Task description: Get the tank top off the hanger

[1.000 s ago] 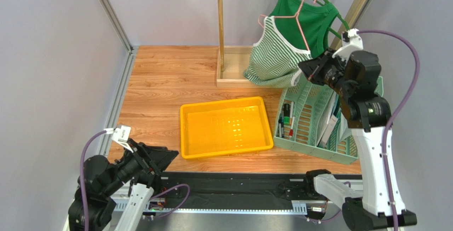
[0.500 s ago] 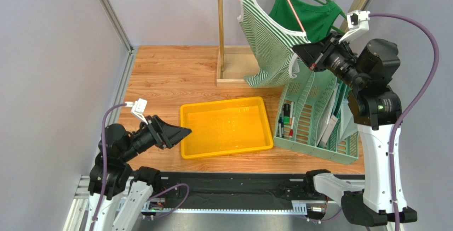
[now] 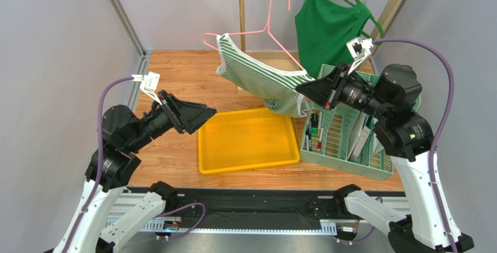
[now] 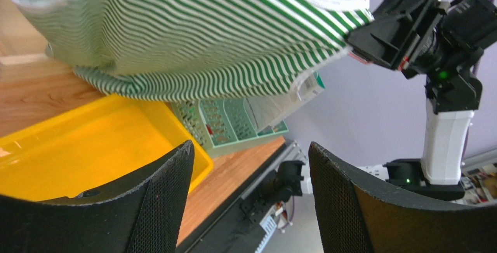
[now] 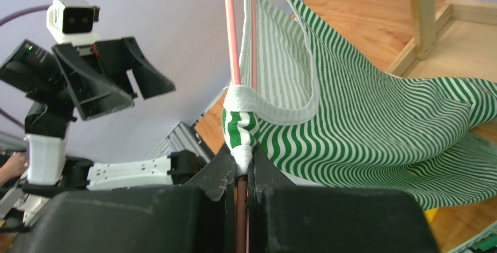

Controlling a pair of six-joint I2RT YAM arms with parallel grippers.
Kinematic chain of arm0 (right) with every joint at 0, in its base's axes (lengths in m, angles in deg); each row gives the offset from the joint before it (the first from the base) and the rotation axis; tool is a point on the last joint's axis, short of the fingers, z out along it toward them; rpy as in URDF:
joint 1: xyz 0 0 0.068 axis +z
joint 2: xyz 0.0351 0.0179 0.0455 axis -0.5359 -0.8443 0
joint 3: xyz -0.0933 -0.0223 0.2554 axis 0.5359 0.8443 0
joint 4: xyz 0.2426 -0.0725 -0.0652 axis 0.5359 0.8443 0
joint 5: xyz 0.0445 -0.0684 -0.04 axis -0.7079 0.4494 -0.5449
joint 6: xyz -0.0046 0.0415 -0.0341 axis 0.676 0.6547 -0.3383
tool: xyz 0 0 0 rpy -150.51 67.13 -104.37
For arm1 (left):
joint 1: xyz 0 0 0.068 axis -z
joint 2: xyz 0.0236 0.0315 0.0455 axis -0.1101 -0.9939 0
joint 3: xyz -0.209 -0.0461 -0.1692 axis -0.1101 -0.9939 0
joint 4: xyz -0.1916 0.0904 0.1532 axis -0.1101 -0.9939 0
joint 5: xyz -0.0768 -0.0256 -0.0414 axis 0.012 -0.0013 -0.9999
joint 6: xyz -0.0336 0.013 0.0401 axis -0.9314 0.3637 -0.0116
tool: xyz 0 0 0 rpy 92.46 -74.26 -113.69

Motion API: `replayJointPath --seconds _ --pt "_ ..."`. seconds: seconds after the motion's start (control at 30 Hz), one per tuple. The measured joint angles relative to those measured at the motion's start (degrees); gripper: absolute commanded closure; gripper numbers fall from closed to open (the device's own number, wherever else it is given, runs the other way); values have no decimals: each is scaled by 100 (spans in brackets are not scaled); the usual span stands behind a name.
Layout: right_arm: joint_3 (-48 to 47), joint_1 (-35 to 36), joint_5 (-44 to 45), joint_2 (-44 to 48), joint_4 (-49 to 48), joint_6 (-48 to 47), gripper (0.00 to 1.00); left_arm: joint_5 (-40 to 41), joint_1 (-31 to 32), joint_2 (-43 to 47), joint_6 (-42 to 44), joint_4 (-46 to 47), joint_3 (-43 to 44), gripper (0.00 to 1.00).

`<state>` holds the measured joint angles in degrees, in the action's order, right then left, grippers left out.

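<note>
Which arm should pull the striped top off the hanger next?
Probably left. The left gripper is open and free, facing the striped tank top; the right gripper is clamped on the pink hanger.

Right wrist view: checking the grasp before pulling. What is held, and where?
The right gripper pinches the striped tank top by its strap edge, together with the pink hanger wire.

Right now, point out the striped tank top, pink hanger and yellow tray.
striped tank top [image 3: 256, 78], top external view, middle of the stretched body.
pink hanger [image 5: 231, 32], right wrist view, wire above the strap.
yellow tray [image 3: 245, 139], top external view, bare floor.
</note>
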<state>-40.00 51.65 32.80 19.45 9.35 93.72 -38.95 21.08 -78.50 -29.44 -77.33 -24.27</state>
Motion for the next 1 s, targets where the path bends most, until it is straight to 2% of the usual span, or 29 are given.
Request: replayJointPath --seconds 0.23,0.5,0.73,1.0 --pt "-1161 363 31 37 267 4 100 367 0 455 125 -59 131 23" --pt "-1784 382 -531 11 -575 411 100 492 0 1043 295 -540 450 22" --pt "-1812 389 -820 -511 -704 385 100 798 13 1814 437 -1167 675 21" --pt "-1084 393 -728 -472 -640 -308 100 949 26 1930 621 -1628 1038 20"
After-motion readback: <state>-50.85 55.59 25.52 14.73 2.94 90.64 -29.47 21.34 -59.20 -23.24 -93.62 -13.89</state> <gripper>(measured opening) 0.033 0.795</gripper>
